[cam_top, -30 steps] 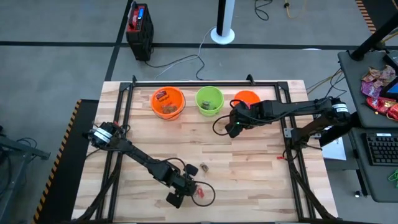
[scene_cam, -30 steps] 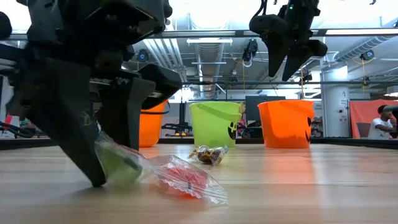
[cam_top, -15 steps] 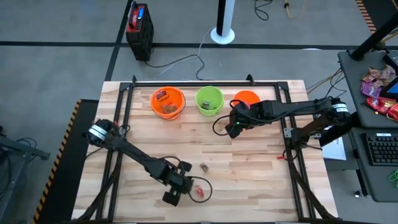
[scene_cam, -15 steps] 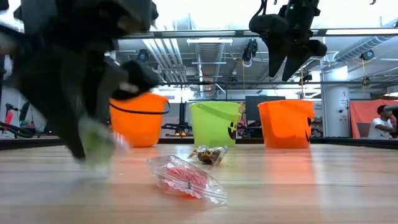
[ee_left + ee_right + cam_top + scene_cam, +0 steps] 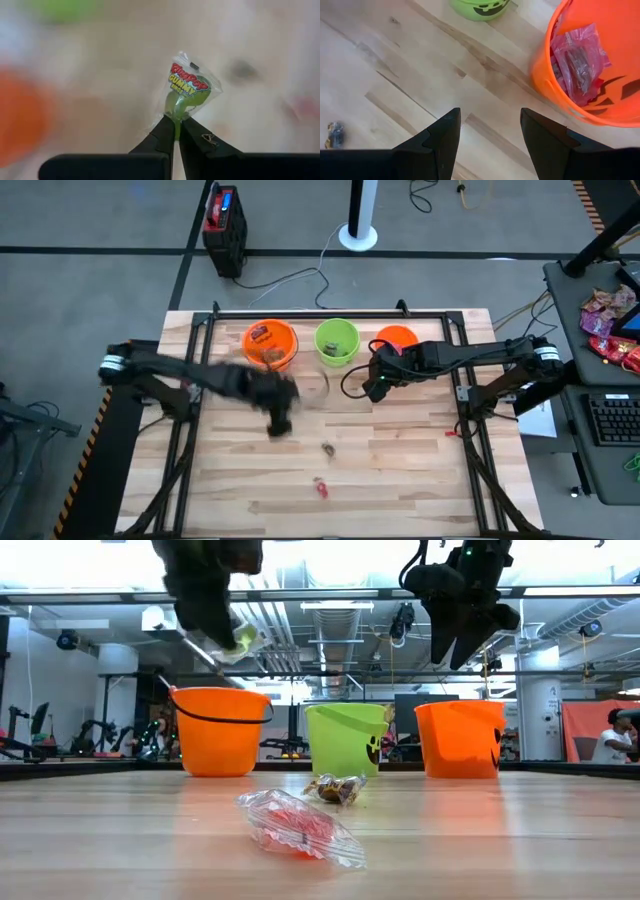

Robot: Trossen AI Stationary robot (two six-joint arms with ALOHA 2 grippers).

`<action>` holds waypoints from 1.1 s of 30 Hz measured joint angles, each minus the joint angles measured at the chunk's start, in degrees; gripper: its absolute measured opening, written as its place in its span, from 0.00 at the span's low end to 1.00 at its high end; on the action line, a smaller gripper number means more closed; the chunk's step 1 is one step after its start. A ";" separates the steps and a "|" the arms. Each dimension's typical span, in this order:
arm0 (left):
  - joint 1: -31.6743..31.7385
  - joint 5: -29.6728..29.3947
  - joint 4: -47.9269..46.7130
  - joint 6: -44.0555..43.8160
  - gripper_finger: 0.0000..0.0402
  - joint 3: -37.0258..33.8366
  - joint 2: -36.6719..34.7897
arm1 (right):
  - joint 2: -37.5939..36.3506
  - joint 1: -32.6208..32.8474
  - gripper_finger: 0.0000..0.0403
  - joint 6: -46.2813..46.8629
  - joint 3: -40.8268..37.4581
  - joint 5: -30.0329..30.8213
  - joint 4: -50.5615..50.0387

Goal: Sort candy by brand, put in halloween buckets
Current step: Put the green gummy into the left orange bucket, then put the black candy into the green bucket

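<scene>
**Left arm lifts green gummy clear of the table**

The left gripper (image 5: 278,423), low by the near edge a second ago, has swung up toward the left orange bucket (image 5: 269,345), fingers pinched on a green gummy packet (image 5: 189,91). A red packet (image 5: 320,487) and a brown piece (image 5: 327,448) lie on open boards. The right gripper (image 5: 374,387) hangs spread and empty beside the right orange bucket (image 5: 590,75), which holds red packets; the green bucket (image 5: 337,341) stands between.

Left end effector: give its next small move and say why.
Probably carry on toward the left orange bucket and release above it. The left end effector is shut on a green gummy packet, raised over the table near the buckets.
</scene>
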 joint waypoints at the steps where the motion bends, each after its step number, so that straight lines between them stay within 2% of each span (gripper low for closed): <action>1: 2.91 -2.82 -2.20 -2.33 0.00 0.86 -1.45 | 0.00 -0.02 0.49 -0.27 0.00 0.08 0.00; 4: 12.66 -7.39 -9.24 -6.70 0.00 5.10 -5.56 | 0.00 0.00 0.49 -0.87 0.00 0.10 0.08; 8: 27.17 -7.12 -15.14 -4.37 0.00 9.29 -7.62 | 0.00 -0.02 0.49 -2.10 0.00 0.16 0.50; 10: 33.57 -4.49 -15.19 -2.56 0.00 9.64 -7.71 | 0.00 -0.02 0.49 -2.81 0.00 0.15 1.21; 13: 40.46 4.19 -13.56 -1.07 0.00 9.23 -7.22 | 0.00 -0.02 0.49 -3.41 0.00 0.14 1.49; 16: 43.04 8.36 -14.41 -1.12 0.00 8.03 -5.10 | 0.00 -0.02 0.49 -3.92 0.00 0.14 1.55; 21: 43.65 7.40 -15.56 -2.68 0.01 7.39 -1.67 | 0.00 -0.02 0.49 -4.33 0.00 0.14 1.55; 33: 43.30 5.93 -15.81 -2.39 0.27 9.40 -0.01 | 0.00 -0.02 0.49 -4.65 0.00 0.12 1.60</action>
